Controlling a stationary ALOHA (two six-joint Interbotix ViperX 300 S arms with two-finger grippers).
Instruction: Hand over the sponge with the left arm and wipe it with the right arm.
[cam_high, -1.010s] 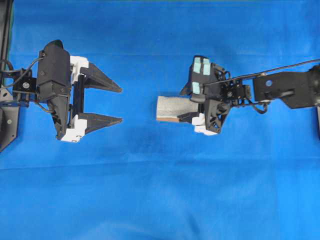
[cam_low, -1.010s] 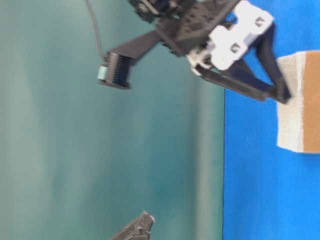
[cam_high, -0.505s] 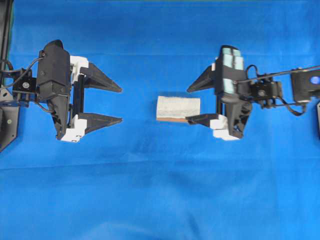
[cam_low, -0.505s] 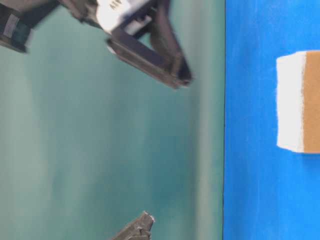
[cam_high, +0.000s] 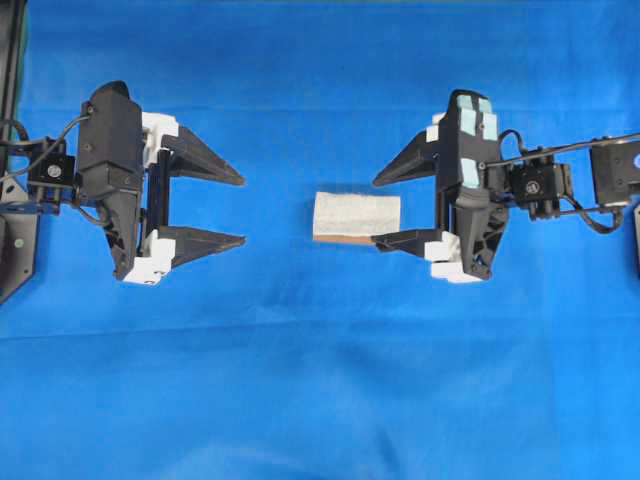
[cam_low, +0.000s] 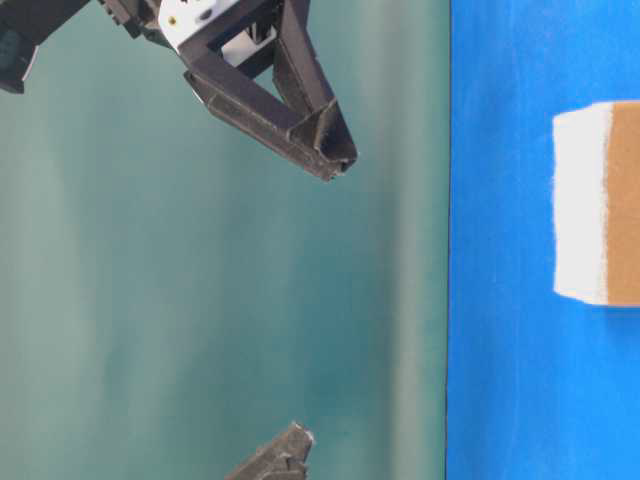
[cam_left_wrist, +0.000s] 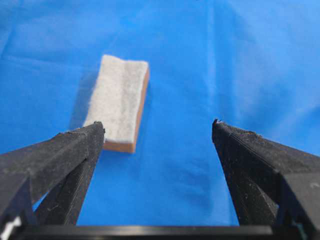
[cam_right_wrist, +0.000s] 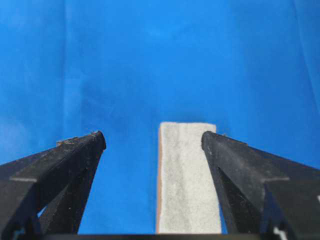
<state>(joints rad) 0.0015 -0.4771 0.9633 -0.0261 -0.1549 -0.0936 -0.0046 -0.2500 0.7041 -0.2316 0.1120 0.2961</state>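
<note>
The sponge (cam_high: 356, 214) lies flat on the blue cloth at mid-table, pale fuzzy face up, with an orange-brown layer along its near edge. It also shows in the table-level view as the sponge (cam_low: 590, 205). My right gripper (cam_high: 375, 211), with teal patches, hovers open above the sponge's right end and holds nothing. From the right wrist, the sponge (cam_right_wrist: 187, 180) sits beside the right finger, under the right gripper (cam_right_wrist: 153, 134). My left gripper (cam_high: 243, 210) stands open and empty, well left of the sponge. From the left wrist, the sponge (cam_left_wrist: 119, 102) lies ahead, past the left fingertip of the left gripper (cam_left_wrist: 158, 123).
Blue cloth (cam_high: 320, 380) covers the whole table. A black arm mount (cam_high: 12, 240) stands at the left edge. In the table-level view a right finger (cam_low: 320, 150) hangs off the surface, and a left fingertip (cam_low: 285, 450) pokes in at the bottom.
My right gripper has lifted off the sponge, levelled out and drawn back slightly to the right, still open. The sponge and the left arm have stayed put.
</note>
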